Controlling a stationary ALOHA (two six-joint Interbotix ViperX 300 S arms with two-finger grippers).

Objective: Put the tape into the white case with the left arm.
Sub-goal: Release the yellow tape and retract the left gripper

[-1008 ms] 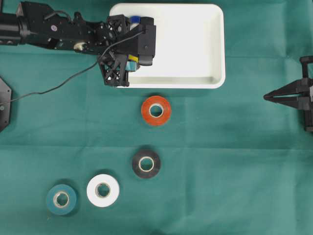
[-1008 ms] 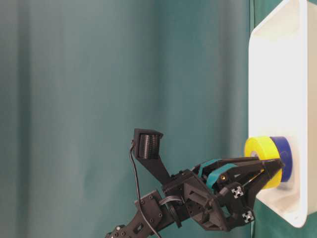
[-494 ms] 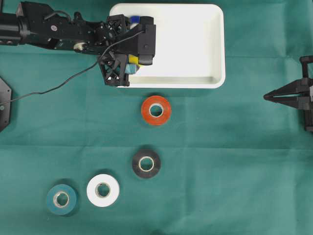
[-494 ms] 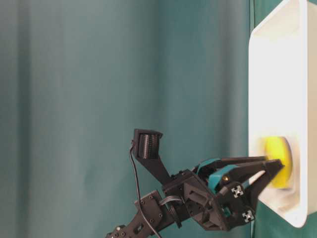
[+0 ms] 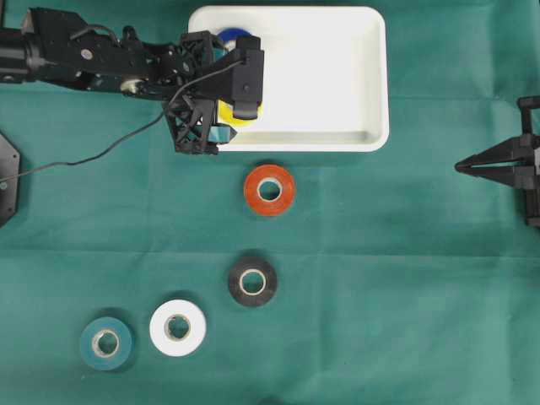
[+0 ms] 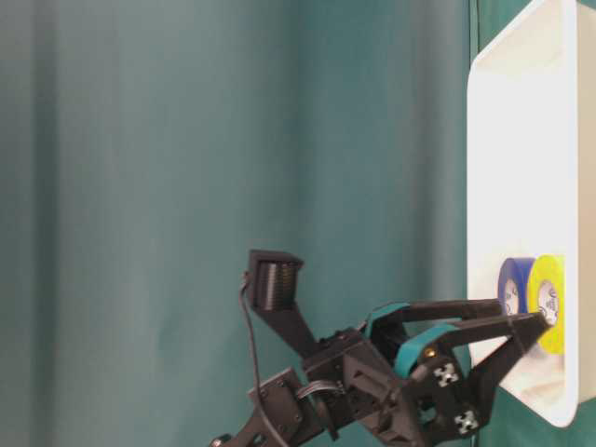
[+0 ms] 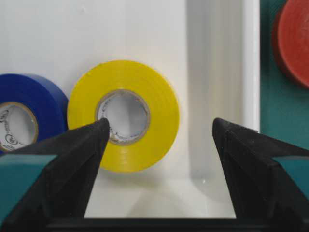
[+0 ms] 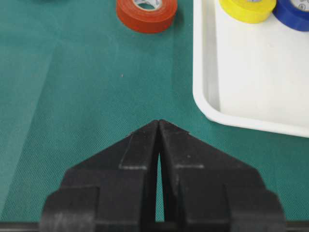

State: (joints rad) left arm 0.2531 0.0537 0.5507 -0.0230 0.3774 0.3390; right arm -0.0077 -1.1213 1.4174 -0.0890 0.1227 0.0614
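Observation:
The white case (image 5: 337, 84) stands at the back middle. A yellow tape roll (image 5: 228, 113) lies in its near left corner beside a blue roll (image 5: 233, 35). My left gripper (image 5: 232, 89), with teal strips, hovers over that corner, open and empty. In the left wrist view the gripper (image 7: 160, 124) straddles the yellow roll (image 7: 159, 116) without touching it, with the blue roll (image 7: 43, 96) to its left. The table-level view shows both rolls (image 6: 549, 303) free of the fingertips (image 6: 535, 323). My right gripper (image 5: 460, 166) is shut and empty at the right edge.
On the green cloth in front of the case lie a red roll (image 5: 270, 190), a black roll (image 5: 252, 281), a white roll (image 5: 178, 328) and a teal roll (image 5: 106, 343). A thin black cable (image 5: 101, 150) trails left from the left arm.
The left gripper let go of the yellow roll, which now lies in the case beside the blue one. The gripper opened and drew back slightly. The right arm has not moved.

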